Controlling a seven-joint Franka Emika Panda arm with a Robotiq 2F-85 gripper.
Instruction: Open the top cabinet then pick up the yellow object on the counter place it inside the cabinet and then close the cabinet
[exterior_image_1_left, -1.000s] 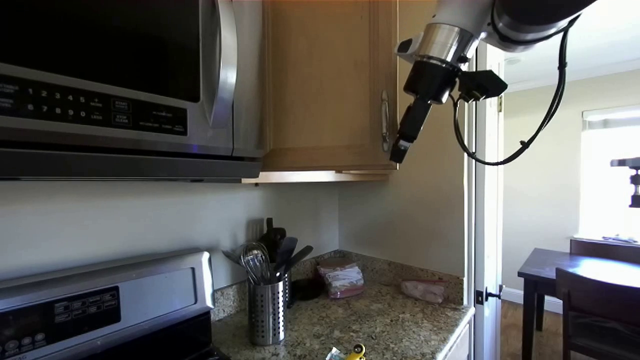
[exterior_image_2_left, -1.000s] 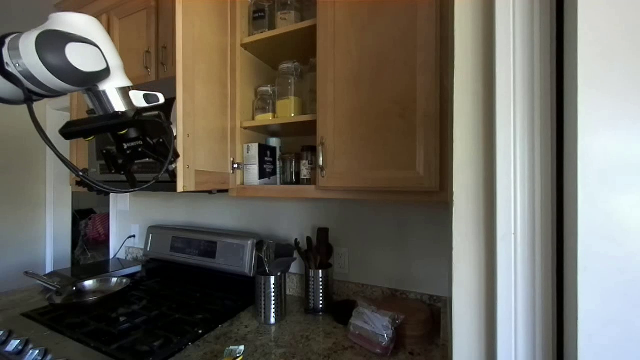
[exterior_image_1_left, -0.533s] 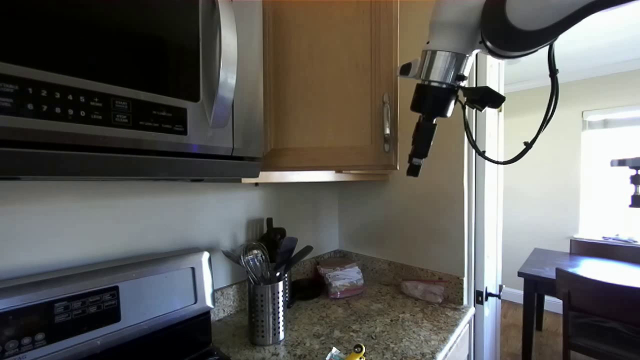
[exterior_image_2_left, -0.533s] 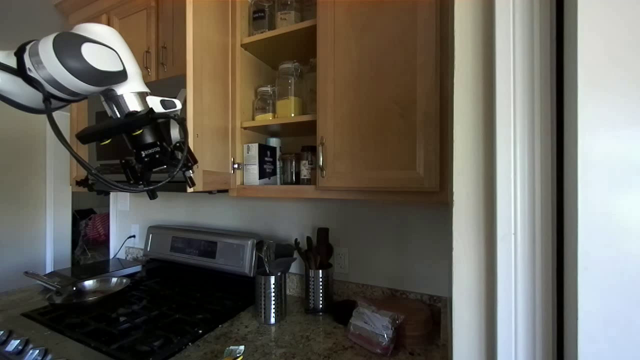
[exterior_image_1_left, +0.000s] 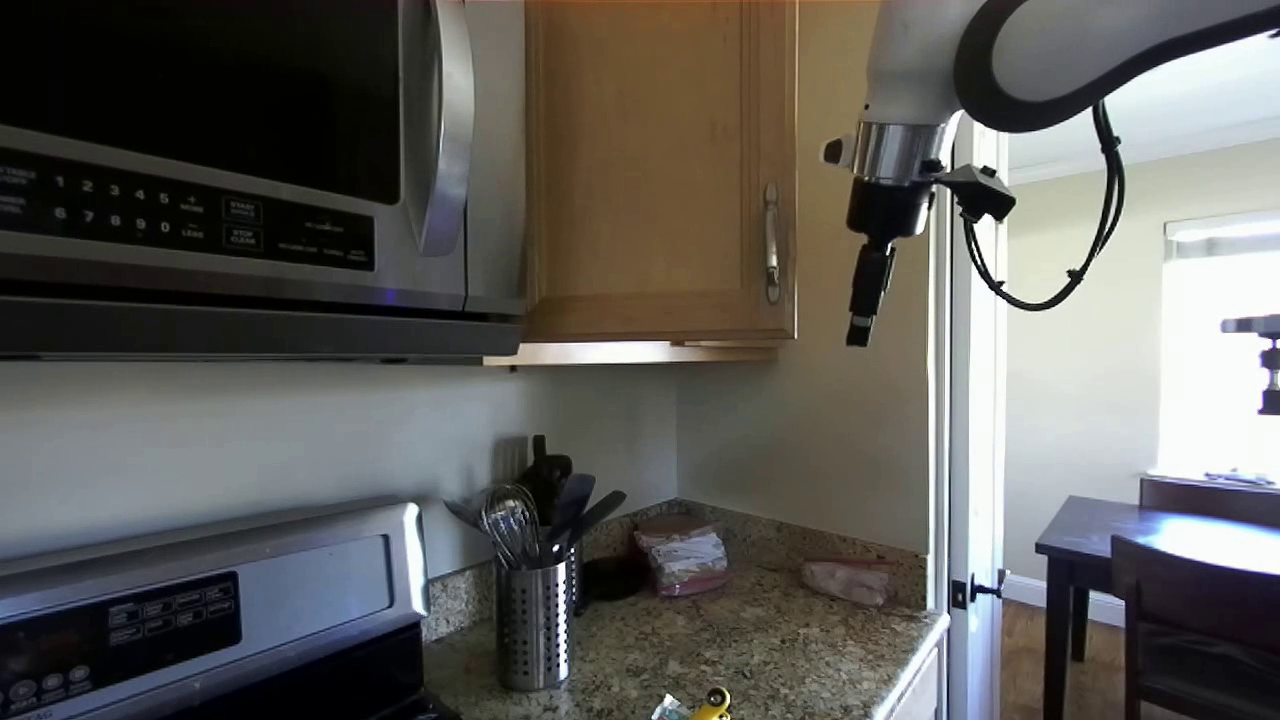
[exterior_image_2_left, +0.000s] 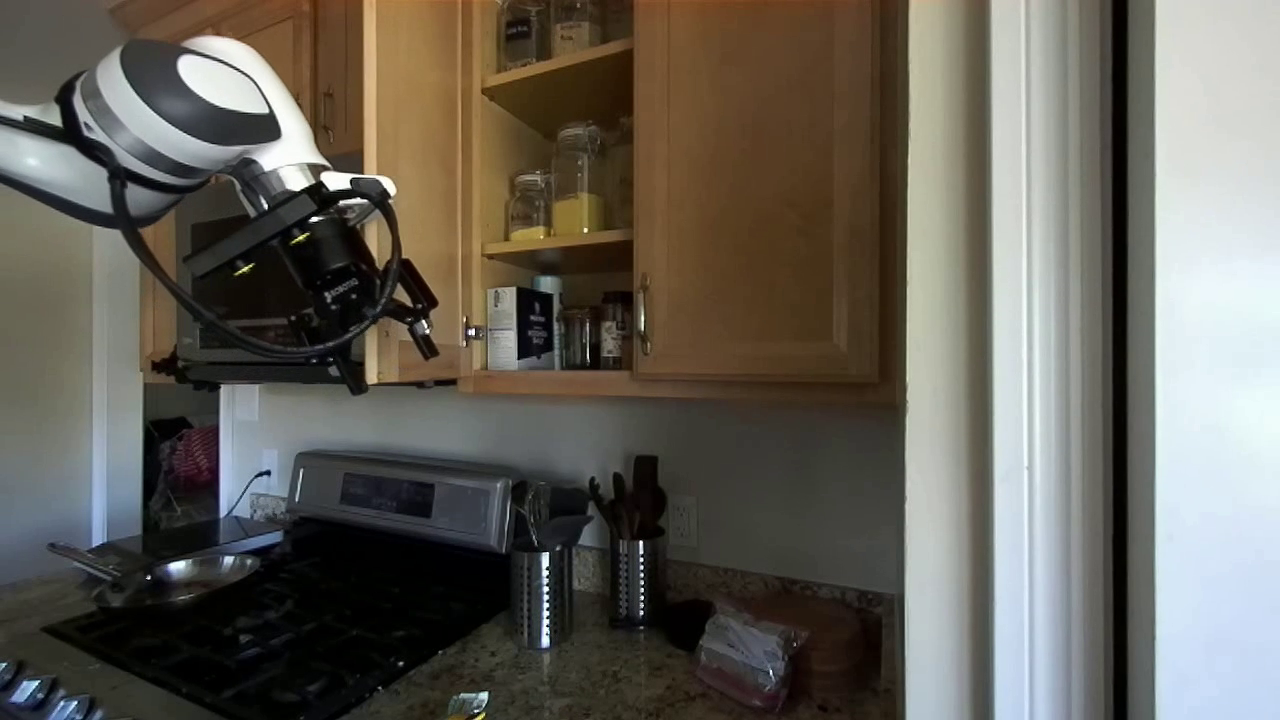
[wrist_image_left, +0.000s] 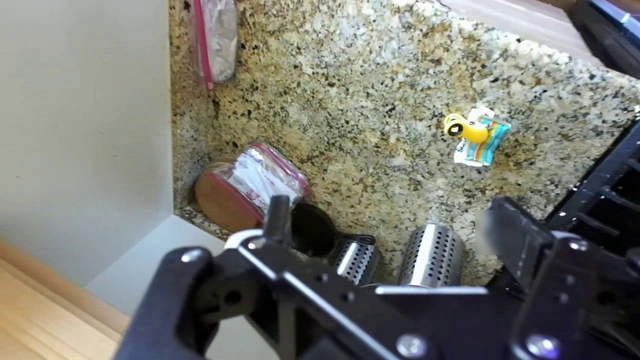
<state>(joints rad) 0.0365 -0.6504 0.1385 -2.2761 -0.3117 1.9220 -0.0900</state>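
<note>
The honey-wood top cabinet (exterior_image_2_left: 415, 130) stands open in an exterior view, its left door swung out and jars and boxes showing inside. The outer face of that door (exterior_image_1_left: 650, 170), with its metal bar handle (exterior_image_1_left: 771, 243), shows in an exterior view. The yellow object (wrist_image_left: 472, 132) lies on a small teal-and-white packet on the granite counter (wrist_image_left: 360, 75); only parts of it show in both exterior views (exterior_image_1_left: 712, 706) (exterior_image_2_left: 466, 714). My gripper (wrist_image_left: 390, 202) is open and empty, fingers apart, pointing down. It hangs beside the door's free edge (exterior_image_1_left: 860, 335) (exterior_image_2_left: 393, 370), well above the counter.
Steel utensil canisters (wrist_image_left: 431, 255) (exterior_image_2_left: 637, 580) stand on the counter by the stove (exterior_image_2_left: 300, 610). Bagged items (exterior_image_1_left: 685, 555) (exterior_image_1_left: 848, 580) lie near the back corner. The microwave (exterior_image_1_left: 300, 280) is beside the cabinet. The right cabinet door (exterior_image_2_left: 755, 190) is closed.
My gripper has moved past the cabinet door's edge and turned to point more steeply down. The open door has shifted only slightly. The yellow object has not moved.
</note>
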